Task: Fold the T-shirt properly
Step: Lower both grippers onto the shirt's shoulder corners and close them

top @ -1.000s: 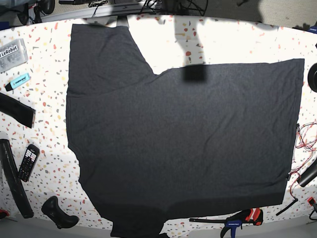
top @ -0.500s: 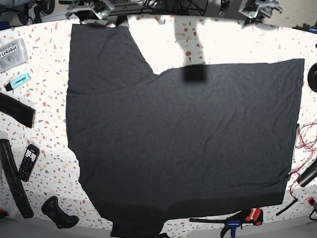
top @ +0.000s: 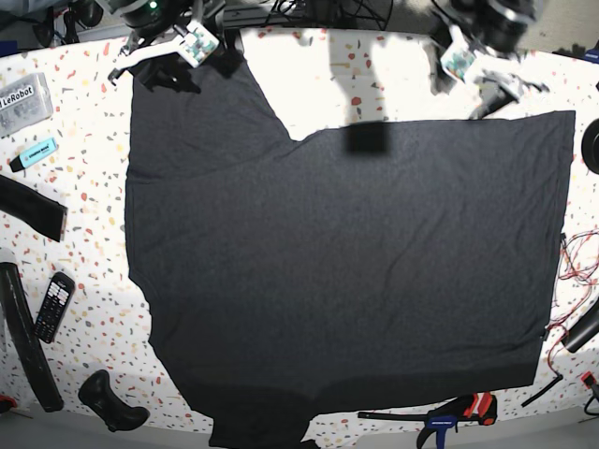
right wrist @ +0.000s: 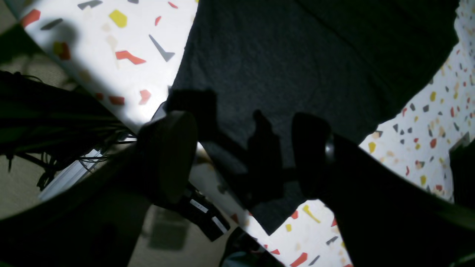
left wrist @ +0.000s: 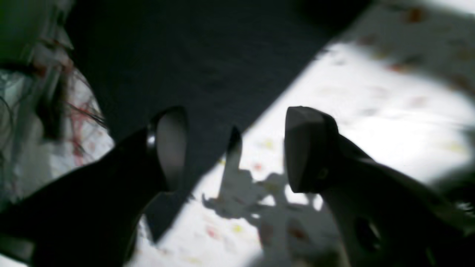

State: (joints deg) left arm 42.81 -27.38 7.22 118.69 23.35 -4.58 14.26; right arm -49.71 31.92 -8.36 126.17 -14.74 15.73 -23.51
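The T-shirt (top: pixel 346 271) is a very large dark charcoal cloth lying spread flat over most of the speckled table (top: pixel 412 79), with one sleeve (top: pixel 192 112) reaching to the far left. My right gripper (top: pixel 167 73) is open and empty just over that sleeve's far corner. In the right wrist view the open gripper (right wrist: pixel 241 155) hangs above the sleeve cloth (right wrist: pixel 297 55) near the table's edge. My left gripper (top: pixel 489 94) is open and empty at the shirt's far right edge. In the blurred left wrist view the open gripper (left wrist: pixel 237 148) straddles the shirt's edge (left wrist: pixel 207 66).
At the left lie a clear LeRobot box (top: pixel 21 101), a blue marker (top: pixel 34 152), a remote (top: pixel 53 306) and black curved parts (top: pixel 112 402). A clamp (top: pixel 454 412) lies at the near edge. Red wires (top: pixel 580 262) hang at the right. Cables run behind the table.
Both arms have come into the base view from the far edge and moved toward the shirt's far corners. The shirt has not moved.
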